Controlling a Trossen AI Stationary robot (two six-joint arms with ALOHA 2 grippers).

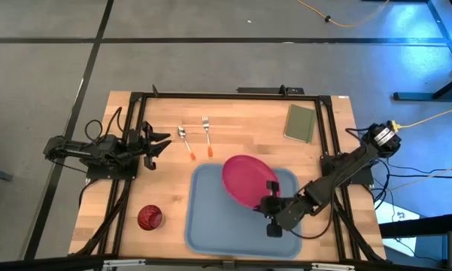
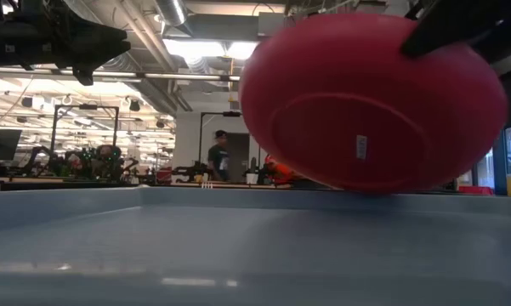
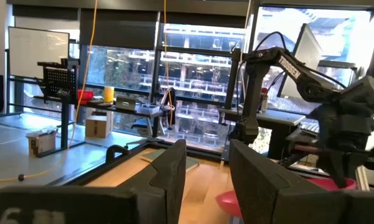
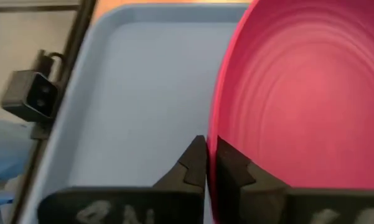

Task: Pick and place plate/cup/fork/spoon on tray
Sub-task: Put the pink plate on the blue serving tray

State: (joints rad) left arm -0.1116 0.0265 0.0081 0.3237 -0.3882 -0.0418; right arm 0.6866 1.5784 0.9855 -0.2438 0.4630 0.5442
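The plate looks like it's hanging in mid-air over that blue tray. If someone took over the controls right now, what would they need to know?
Right gripper: shut on the rim of the plate, holding it tilted above the tray; in the low view its low edge is close to the tray floor.
Left gripper: open, holding nothing, waiting at the table's left side.
The fork and the spoon lie side by side on the table beyond the tray. The cup stands on the table left of the tray.
Done: plate picked up and brought over the tray.
Left: release the plate, then move cup, fork and spoon onto the tray.
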